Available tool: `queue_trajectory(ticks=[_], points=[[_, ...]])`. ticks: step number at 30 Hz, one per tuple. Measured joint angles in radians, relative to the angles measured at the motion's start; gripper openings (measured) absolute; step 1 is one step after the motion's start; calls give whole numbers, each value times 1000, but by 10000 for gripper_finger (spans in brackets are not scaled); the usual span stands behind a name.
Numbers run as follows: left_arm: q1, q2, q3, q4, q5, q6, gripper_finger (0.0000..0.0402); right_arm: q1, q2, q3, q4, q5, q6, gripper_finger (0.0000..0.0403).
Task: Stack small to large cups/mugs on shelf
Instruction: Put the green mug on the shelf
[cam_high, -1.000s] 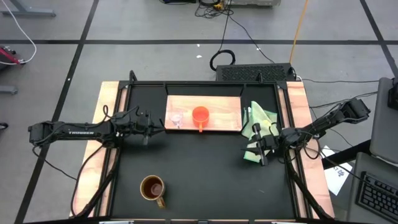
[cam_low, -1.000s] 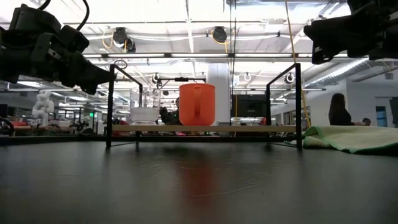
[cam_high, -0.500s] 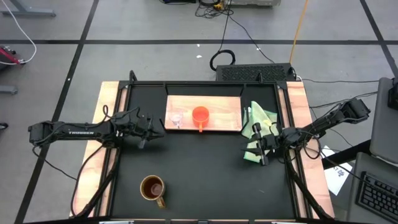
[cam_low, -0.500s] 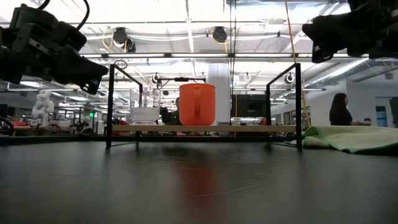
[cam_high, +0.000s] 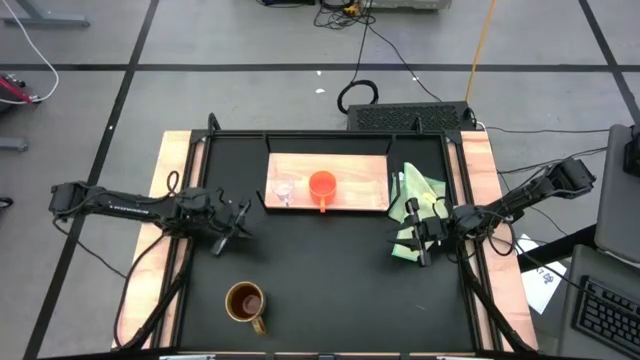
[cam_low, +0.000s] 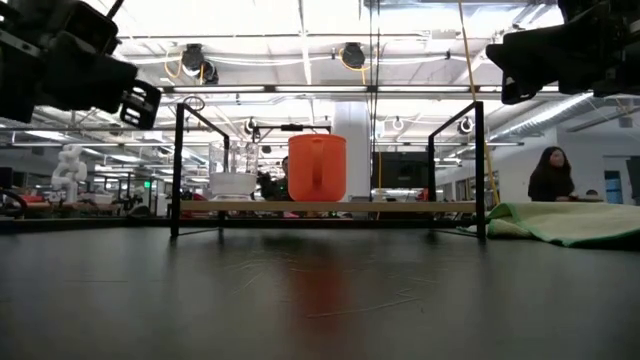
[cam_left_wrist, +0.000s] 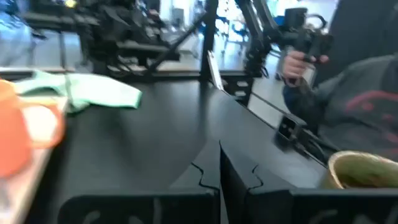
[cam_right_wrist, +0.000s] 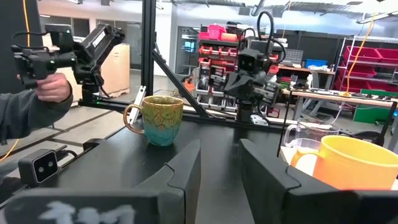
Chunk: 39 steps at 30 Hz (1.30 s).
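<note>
On the shelf (cam_high: 355, 172) at twelve o'clock of the black table (cam_high: 330, 270) stand two cups: the orange cup (cam_high: 322, 186) near the middle, handle toward six o'clock, and the small clear glass cup (cam_high: 283, 191) just beside it at its nine o'clock. From the low view both sit upright on the board, apart from each other. The brown mug (cam_high: 245, 302) stands alone on the table at about seven o'clock, upright, well apart from the shelf.

The left gripper (cam_high: 237, 219) hovers above the table at nine o'clock, between shelf and brown mug, touching neither; its fingers (cam_left_wrist: 205, 177) are clenched together with nothing between them. The right gripper (cam_high: 419, 236) hangs at three o'clock over the green cloth (cam_high: 418, 190); its fingers (cam_right_wrist: 264, 168) stand apart with a clear gap, holding nothing, though whether they brush the cloth cannot be judged. A person's hand (cam_right_wrist: 53, 89) with a handheld device shows beyond the table.
</note>
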<state>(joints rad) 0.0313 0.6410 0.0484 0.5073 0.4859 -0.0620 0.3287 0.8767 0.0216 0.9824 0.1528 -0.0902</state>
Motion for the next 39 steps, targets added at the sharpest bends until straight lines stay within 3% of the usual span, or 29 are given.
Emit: queue_trajectory(ticks=[5, 22, 29, 39], points=[[-87, 0, 55, -156, -30, -16, 1, 0, 0, 0, -8, 0, 0, 102], [-391, 4, 353, -738, -359, -144, 0, 0, 0, 0, -36, 0, -1, 102], [-458, 66, 406, -836, -386, -266, 0, 0, 0, 0, -37, 0, 0, 102], [-567, 291, 517, -850, -449, -310, 0, 0, 0, 0, -33, 3, -2, 102]])
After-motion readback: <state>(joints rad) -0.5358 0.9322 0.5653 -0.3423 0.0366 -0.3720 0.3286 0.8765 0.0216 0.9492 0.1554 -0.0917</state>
